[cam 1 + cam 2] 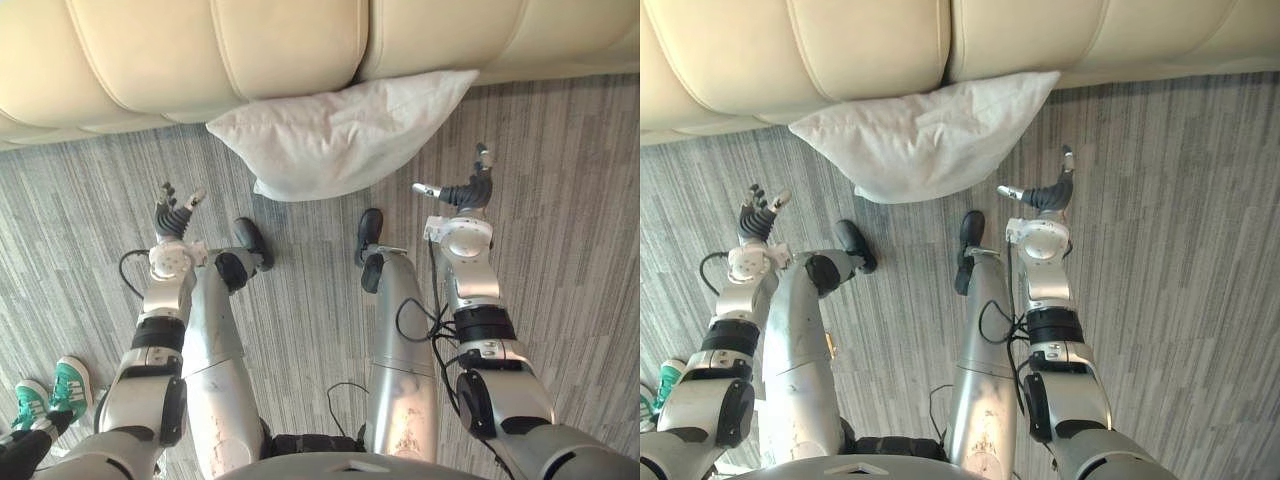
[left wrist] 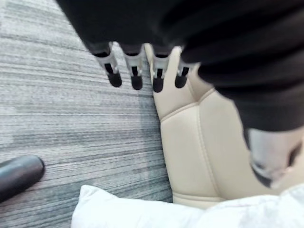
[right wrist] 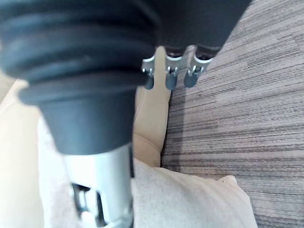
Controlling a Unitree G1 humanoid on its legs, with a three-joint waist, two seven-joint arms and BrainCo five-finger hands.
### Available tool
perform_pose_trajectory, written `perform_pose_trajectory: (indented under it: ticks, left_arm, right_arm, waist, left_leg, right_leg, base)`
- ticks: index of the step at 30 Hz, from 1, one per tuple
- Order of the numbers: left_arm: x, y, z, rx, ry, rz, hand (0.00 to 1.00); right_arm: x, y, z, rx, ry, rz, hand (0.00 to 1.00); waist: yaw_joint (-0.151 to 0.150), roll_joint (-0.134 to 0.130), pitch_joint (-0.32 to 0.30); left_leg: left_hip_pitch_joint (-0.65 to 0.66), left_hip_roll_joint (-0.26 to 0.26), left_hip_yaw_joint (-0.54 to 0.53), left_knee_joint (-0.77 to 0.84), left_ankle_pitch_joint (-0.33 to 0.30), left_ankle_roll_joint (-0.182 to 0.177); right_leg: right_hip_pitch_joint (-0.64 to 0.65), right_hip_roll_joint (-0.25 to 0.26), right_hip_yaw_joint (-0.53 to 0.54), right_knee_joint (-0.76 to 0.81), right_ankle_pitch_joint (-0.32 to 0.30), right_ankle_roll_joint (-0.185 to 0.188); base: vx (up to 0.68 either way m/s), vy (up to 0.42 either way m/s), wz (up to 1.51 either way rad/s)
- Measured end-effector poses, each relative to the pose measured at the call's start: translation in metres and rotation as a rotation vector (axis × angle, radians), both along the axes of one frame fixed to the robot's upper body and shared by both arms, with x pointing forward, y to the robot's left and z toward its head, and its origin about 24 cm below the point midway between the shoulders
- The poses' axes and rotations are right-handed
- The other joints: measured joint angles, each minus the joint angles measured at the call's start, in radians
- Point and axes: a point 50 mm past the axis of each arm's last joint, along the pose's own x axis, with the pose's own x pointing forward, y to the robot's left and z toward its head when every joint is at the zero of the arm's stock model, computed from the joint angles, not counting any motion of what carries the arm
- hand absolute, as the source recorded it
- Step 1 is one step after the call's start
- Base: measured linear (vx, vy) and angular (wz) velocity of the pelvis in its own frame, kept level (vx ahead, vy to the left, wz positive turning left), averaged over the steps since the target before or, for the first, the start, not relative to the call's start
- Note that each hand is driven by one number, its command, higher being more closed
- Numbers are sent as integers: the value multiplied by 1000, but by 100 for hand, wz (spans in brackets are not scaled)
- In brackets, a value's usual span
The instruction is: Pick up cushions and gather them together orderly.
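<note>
One plump white fabric cushion (image 1: 335,135) lies on the grey striped carpet (image 1: 560,200), its top edge against the foot of the cream leather sofa (image 1: 200,50). It is not yet lifted, so I judge the gathering all still to do. My left hand (image 1: 172,212) and right hand (image 1: 465,190) hover either side of it, clear of it, with fingers straight and relaxed, holding nothing.

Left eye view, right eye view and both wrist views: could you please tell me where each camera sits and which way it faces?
Left eye view: on the head, looking down at the white cushion on the floor against the sofa; both arms show, left hand and right hand open.
Right eye view: beside it, same scene.
Left wrist view: on the left wrist, looking along its fingers towards sofa and cushion.
Right wrist view: on the right wrist, likewise past its fingers.
Shared: all four show cushion and sofa.
</note>
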Motion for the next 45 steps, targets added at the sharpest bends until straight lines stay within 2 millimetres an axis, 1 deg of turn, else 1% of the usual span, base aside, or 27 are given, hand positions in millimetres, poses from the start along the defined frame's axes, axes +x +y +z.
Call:
perform_pose_trajectory:
  ticks: [1,3,4,5,6,7,10,12,13,15,16,17,18,19,20,22,24,26,29,35,39,41,45]
  left_arm:
    - [2,0,6,2,-20,-3,0]
    - [7,0,26,29,-81,-11,0]
    - [8,-1,31,39,-96,-13,0]
    - [12,-6,44,78,-134,-17,0]
    - [14,-8,48,92,-146,-18,0]
    - [15,-14,56,121,-168,-29,0]
    - [19,-25,69,141,-210,-55,0]
    - [20,-38,83,157,-263,-90,0]
    - [21,-41,85,161,-270,-95,0]
    - [23,-52,93,177,-295,-120,0]
    - [23,-60,101,183,-326,-136,0]
    - [22,-64,103,189,-335,-144,0]
    - [22,-70,105,204,-347,-150,100]
    - [20,-78,112,227,-378,-162,100]
    - [18,-87,114,257,-398,-180,100]
    - [15,-97,116,293,-418,-195,100]
    - [14,-109,115,309,-418,-207,100]
    - [13,-113,115,336,-426,-199,100]
    - [12,-115,118,362,-437,-192,100]
    - [14,-112,128,386,-453,-166,100]
    - [14,-110,136,393,-470,-141,100]
    - [15,-107,139,401,-479,-135,100]
    - [15,-108,138,393,-473,-138,100]
  right_arm:
    - [1,0,5,-4,-13,2,0]
    - [6,5,23,-25,-61,15,0]
    - [8,8,28,-31,-74,21,0]
    - [12,17,41,-57,-107,43,0]
    - [13,21,46,-65,-120,52,0]
    - [15,31,53,-102,-138,67,0]
    - [18,49,66,-151,-172,108,0]
    - [15,62,77,-173,-220,116,0]
    - [15,64,78,-170,-225,117,0]
    - [16,75,83,-163,-242,133,0]
    - [15,80,85,-164,-251,142,100]
    - [15,81,85,-164,-255,140,100]
    - [14,83,84,-159,-258,138,100]
    - [12,87,86,-157,-269,140,100]
    - [10,91,87,-175,-278,137,100]
    - [9,97,87,-192,-285,146,100]
    - [6,101,89,-185,-305,141,100]
    - [5,103,89,-211,-309,136,100]
    - [4,106,90,-223,-317,143,100]
    - [0,106,101,-240,-361,117,100]
    - [-1,106,111,-250,-393,114,100]
    - [-6,108,118,-244,-426,126,100]
    - [-9,112,121,-222,-445,155,100]
  waist:
    - [0,1,1]
    - [-1,1,2]
    - [0,1,2]
    - [0,2,2]
    - [0,1,2]
    - [0,1,4]
    - [0,2,13]
    - [-1,2,13]
    - [-1,2,13]
    - [-6,2,13]
    - [-10,2,13]
    - [-9,2,13]
    - [-8,2,13]
    - [-11,2,13]
    - [-15,2,13]
    - [-18,2,13]
    - [-22,2,13]
    - [-22,2,13]
    - [-23,2,13]
    - [-26,2,13]
    - [-31,2,12]
    - [-33,2,11]
    - [-41,2,10]
  left_leg:
    - [-17,3,-4,9,0,1]
    - [-73,9,-15,33,3,5]
    - [-89,13,-17,38,4,6]
    - [-125,15,-18,45,9,12]
    - [-136,15,-17,47,11,15]
    - [-157,17,-18,52,13,17]
    - [-188,22,-26,67,17,13]
    - [-223,23,-37,83,18,12]
    - [-227,23,-39,86,18,12]
    - [-239,25,-39,94,18,13]
    - [-244,28,-39,95,18,13]
    - [-245,28,-39,95,18,13]
    - [-245,28,-40,95,19,12]
    - [-245,29,-41,95,20,12]
    - [-245,29,-42,94,20,11]
    - [-246,29,-42,93,21,10]
    - [-246,30,-43,91,22,9]
    - [-251,31,-47,92,22,9]
    - [-262,31,-55,95,23,8]
    - [-271,31,-55,95,27,6]
    - [-271,30,-58,86,36,3]
    - [-271,30,-67,79,43,0]
    - [-246,27,-87,66,55,-5]
  right_leg:
    - [-16,0,0,11,-2,-1]
    - [-71,1,-1,42,-5,-3]
    - [-87,1,-1,48,-5,-3]
    - [-127,1,0,62,-5,-5]
    - [-140,1,1,65,-4,-6]
    - [-162,1,2,74,-3,-7]
    - [-192,1,1,94,-4,-8]
    - [-223,2,-1,114,-7,-8]
    - [-227,2,-2,117,-8,-8]
    - [-242,2,0,125,-8,-8]
    - [-247,2,0,126,-7,-9]
    - [-248,2,0,127,-7,-9]
    - [-249,2,0,129,-7,-9]
    - [-249,3,-2,128,-7,-9]
    - [-249,4,-2,128,-7,-9]
    - [-249,5,-3,126,-7,-9]
    - [-248,9,-4,124,-7,-10]
    - [-250,14,-5,123,-7,-10]
    - [-254,15,-10,123,-7,-10]
    - [-266,16,-9,123,-3,-16]
    - [-264,16,-15,118,0,-20]
    - [-256,16,-25,112,2,-23]
    - [-213,16,-43,99,2,-27]
  base:
    - [-65,-52,5]
    - [-78,-52,5]
    - [-72,-38,5]
    - [-58,-27,3]
    - [-72,-25,3]
    - [-66,-16,1]
    - [-55,-7,1]
    - [-40,4,4]
    - [-39,12,4]
    - [-47,21,-2]
    - [-46,22,-2]
    - [-38,18,-1]
    - [-38,14,0]
    - [-57,20,-1]
    - [-56,21,-2]
    - [-40,18,-2]
    - [-41,22,-2]
    - [-47,22,-2]
    - [-45,22,0]
    - [-59,26,-1]
    - [-58,18,1]
    - [-53,13,1]
    - [-61,16,6]
